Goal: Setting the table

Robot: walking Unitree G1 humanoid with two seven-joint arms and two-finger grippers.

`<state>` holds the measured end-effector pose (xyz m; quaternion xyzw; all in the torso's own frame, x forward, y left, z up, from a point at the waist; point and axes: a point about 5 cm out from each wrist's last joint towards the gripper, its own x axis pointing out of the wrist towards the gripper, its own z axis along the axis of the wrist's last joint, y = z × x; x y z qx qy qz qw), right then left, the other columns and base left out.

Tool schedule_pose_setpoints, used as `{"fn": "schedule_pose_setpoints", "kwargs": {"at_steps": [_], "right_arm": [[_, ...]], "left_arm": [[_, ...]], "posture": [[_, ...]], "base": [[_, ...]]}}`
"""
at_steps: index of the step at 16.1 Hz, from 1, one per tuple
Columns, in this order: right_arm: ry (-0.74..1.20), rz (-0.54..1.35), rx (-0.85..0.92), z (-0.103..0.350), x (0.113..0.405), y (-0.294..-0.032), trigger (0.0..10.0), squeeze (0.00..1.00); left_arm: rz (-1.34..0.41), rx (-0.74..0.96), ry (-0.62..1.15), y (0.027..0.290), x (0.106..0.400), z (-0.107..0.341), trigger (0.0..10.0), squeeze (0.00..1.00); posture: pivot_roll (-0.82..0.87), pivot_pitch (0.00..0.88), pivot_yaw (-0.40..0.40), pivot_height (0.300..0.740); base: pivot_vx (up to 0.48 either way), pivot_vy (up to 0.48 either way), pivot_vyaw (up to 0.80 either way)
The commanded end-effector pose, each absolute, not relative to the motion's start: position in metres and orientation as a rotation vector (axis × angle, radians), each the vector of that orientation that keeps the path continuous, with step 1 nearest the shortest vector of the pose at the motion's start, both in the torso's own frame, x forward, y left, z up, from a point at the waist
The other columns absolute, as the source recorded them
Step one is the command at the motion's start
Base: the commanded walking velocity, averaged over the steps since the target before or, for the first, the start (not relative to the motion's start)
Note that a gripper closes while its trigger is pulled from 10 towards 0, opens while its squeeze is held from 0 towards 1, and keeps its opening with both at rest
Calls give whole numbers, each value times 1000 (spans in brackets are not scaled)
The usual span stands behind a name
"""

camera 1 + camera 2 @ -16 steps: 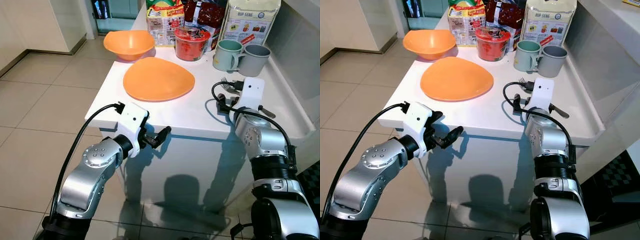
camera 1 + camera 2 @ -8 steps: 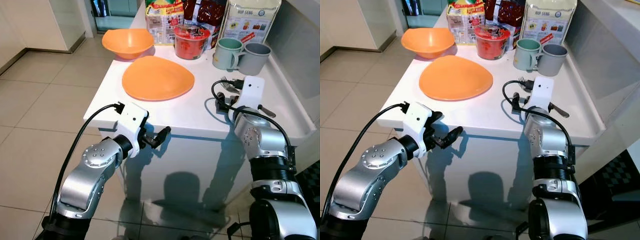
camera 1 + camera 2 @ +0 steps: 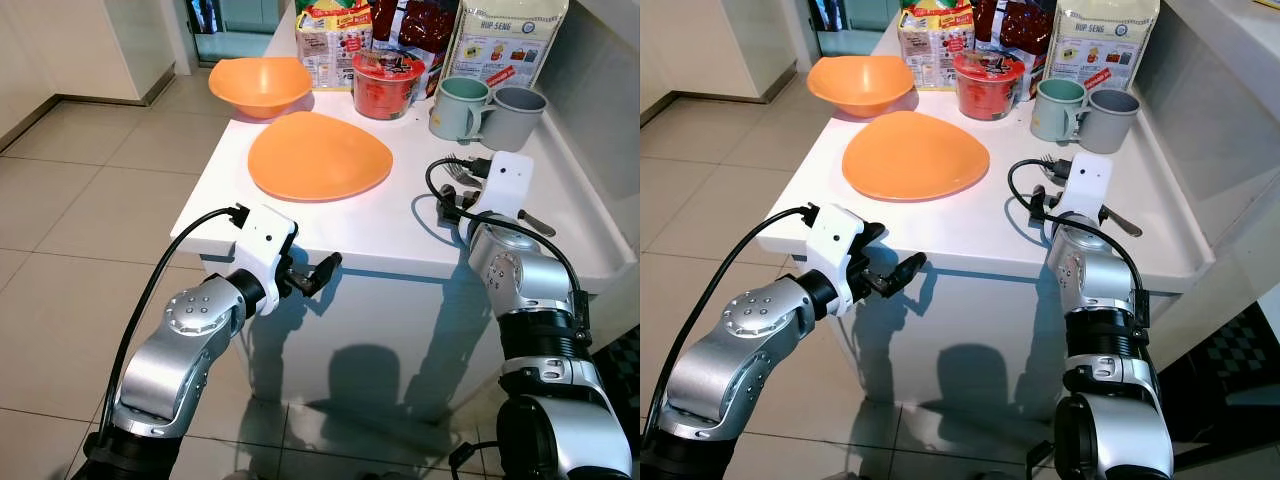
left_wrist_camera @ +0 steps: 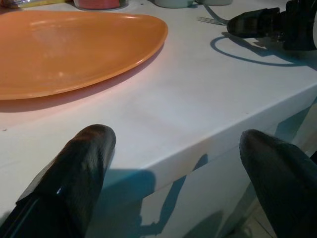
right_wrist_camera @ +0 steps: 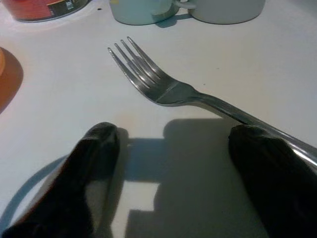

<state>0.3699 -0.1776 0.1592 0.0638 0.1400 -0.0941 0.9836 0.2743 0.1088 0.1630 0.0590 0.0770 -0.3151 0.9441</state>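
An orange plate (image 3: 319, 155) lies on the white table (image 3: 380, 225), with an orange bowl (image 3: 259, 85) behind it. A metal fork (image 5: 168, 89) lies on the table's right side, tines toward the mugs. My right gripper (image 5: 173, 148) hovers low over the tabletop, open, its fingers (image 5: 94, 148) just short of the fork's head and the handle running past one finger. My left gripper (image 3: 308, 277) is open at the table's front edge, below the plate (image 4: 74, 49), holding nothing.
A green mug (image 3: 456, 106) and a grey mug (image 3: 512, 114) stand at the back right. A red noodle cup (image 3: 386, 84) and food packages (image 3: 500, 42) line the back. A raised ledge borders the table's right side. Tiled floor (image 3: 80, 200) lies to the left.
The whole picture has shifted slightly as the camera moved. Neither arm nor any item on the table has visibly moved.
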Motion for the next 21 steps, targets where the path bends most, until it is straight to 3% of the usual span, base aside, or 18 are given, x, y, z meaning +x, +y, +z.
{"fn": "schedule_pose_setpoints", "kwargs": {"at_steps": [1, 8, 9, 10, 12, 14, 21], "right_arm": [[357, -162, 165, 144, 366, -169, 0, 0], [356, -83, 170, 147, 358, -150, 0, 0], [346, -76, 152, 150, 359, -149, 5686, 0], [303, -62, 133, 160, 361, -147, 10000, 0], [158, -75, 92, 187, 368, -152, 10000, 0], [131, -110, 63, 190, 372, -162, 10000, 0], [166, -236, 13, 160, 372, -192, 10000, 0]], "left_arm": [[-643, 123, 150, 108, 273, 166, 10000, 0], [-639, 120, 149, 108, 273, 166, 10000, 0], [-639, 120, 148, 108, 273, 166, 10000, 0], [-639, 119, 149, 108, 273, 166, 10000, 0], [-639, 119, 148, 108, 273, 166, 10000, 0], [-640, 118, 148, 107, 273, 166, 10000, 0], [-640, 120, 155, 109, 270, 165, 10000, 0]], "posture": [[102, 83, -9, 740], [102, 88, -12, 740], [102, 88, -12, 740], [101, 89, -12, 740], [99, 90, -13, 740], [99, 92, -13, 740], [112, 97, -4, 740]], "base": [[0, 0, 0], [0, 0, 0], [0, 0, 0], [0, 0, 0], [0, 0, 0], [0, 0, 0], [0, 0, 0]]}}
